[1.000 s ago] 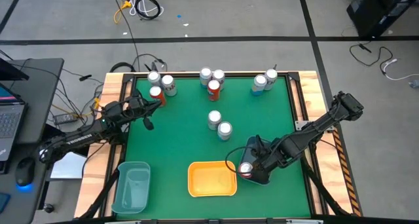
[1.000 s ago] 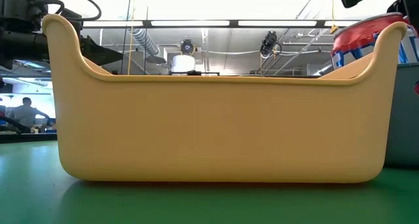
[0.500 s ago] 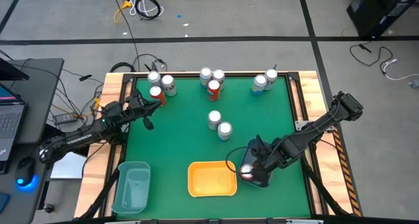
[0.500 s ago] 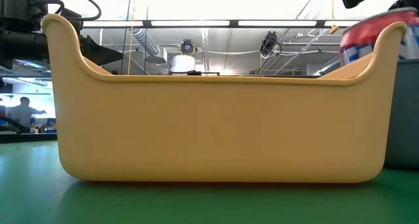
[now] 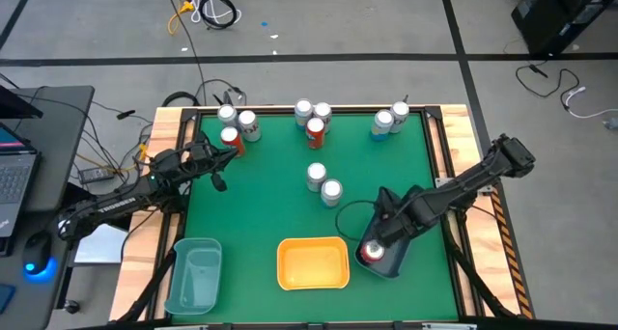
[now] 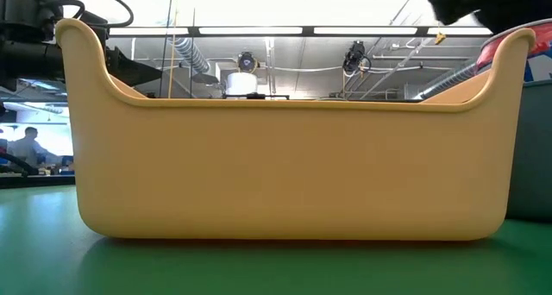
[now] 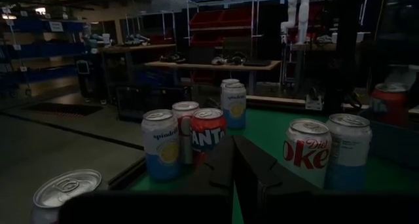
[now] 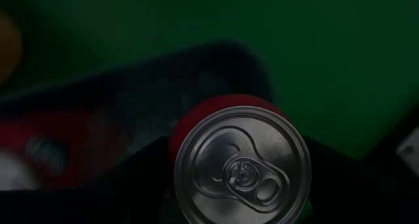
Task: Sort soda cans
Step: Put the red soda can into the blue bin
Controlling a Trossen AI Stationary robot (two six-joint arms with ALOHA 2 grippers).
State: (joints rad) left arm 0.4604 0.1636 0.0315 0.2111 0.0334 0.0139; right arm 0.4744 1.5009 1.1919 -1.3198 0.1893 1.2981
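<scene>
Right gripper (image 5: 375,254): jaws part open above an upright red aluminium soda can (image 5: 371,252) in a dark bin (image 5: 391,265), just beside the yellow plastic bin (image 5: 313,263). Left gripper (image 5: 218,180): jaws clenched, empty, near the green desk (image 5: 270,195) edge.

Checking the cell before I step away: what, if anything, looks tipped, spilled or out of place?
Nothing stands out. The soda cans on the green table stand upright, the yellow bin and teal bin sit level, and the right hand is above an upright red can.

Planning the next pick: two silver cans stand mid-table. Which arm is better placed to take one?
Right. Its pincer is over the red can in the dark bin, just in front of the pair. The left pincer waits shut at the table's left edge.
</scene>
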